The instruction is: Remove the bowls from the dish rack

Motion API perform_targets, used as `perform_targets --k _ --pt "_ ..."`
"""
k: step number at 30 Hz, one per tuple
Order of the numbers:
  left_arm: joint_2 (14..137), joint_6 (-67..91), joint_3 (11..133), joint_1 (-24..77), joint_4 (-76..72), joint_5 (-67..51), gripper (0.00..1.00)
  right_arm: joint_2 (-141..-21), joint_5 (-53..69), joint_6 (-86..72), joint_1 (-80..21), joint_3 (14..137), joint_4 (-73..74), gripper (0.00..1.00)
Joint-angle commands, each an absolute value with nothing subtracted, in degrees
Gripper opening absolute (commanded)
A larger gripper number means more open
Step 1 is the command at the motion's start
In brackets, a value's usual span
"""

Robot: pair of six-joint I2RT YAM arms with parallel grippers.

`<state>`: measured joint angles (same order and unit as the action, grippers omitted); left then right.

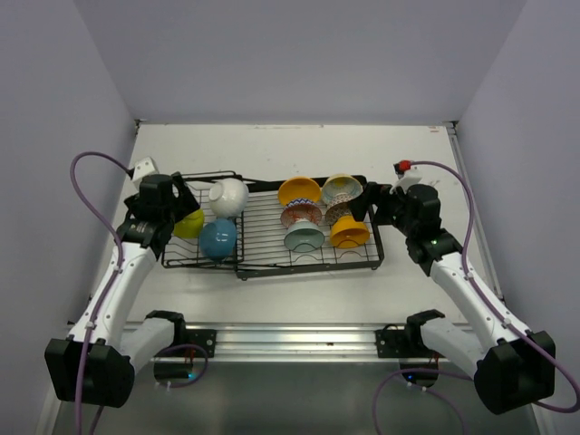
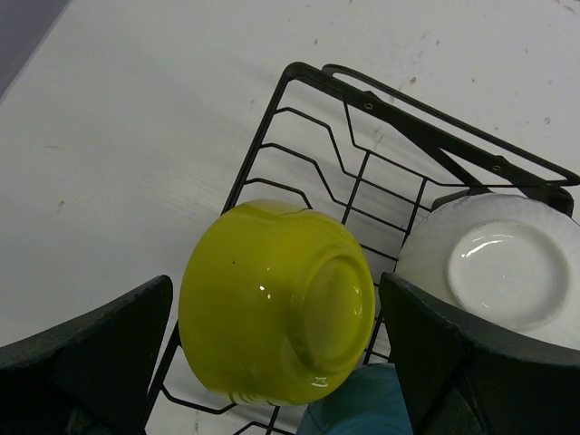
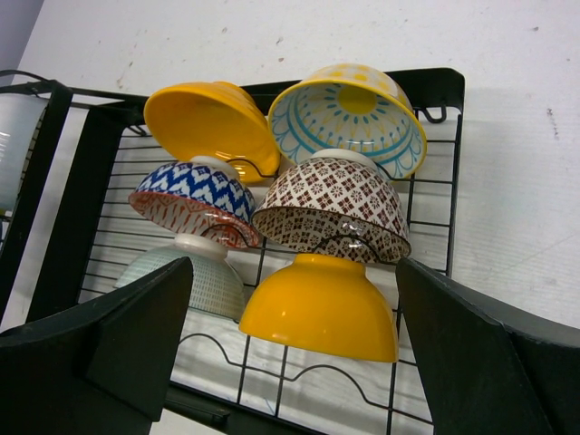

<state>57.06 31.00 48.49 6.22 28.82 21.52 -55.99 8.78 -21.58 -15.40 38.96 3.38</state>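
The black dish rack (image 1: 272,261) holds several bowls. In its left section lie a white bowl (image 1: 228,197), a yellow-green bowl (image 1: 189,223) and a blue bowl (image 1: 217,238). My left gripper (image 1: 178,210) is open, its fingers either side of the overturned yellow-green bowl (image 2: 272,304), close to its sides. The right section holds two orange-yellow bowls (image 1: 299,191), patterned bowls (image 1: 302,215) and a pale teal bowl (image 1: 304,238). My right gripper (image 1: 367,203) is open above the nearest orange-yellow bowl (image 3: 317,313), with a red-brown patterned bowl (image 3: 331,213) behind it.
The white bowl (image 2: 494,272) lies just beyond my left gripper's right finger, and the blue bowl (image 2: 358,408) is under it. White tabletop surrounds the rack, with walls left, right and behind. A metal rail (image 1: 290,340) runs along the near edge.
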Motion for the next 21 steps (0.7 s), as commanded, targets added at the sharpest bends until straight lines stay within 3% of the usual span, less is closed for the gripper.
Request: perform_targets --k 1,16,21 --pt "57.6 35.3 48.3 4.8 28.7 18.3 1.00 -56.2 9.8 -20.5 -15.6 39.1 1.3 0.99" --pt "57.2 38.1 44.7 2.0 29.1 17.7 0.99 -58.2 9.4 -20.4 -15.7 39.6 2.0 0.99" --pt "56.6 39.0 42.9 1.9 27.1 17.0 0.93 -58.2 8.8 -20.4 -15.7 39.6 2.4 0.99"
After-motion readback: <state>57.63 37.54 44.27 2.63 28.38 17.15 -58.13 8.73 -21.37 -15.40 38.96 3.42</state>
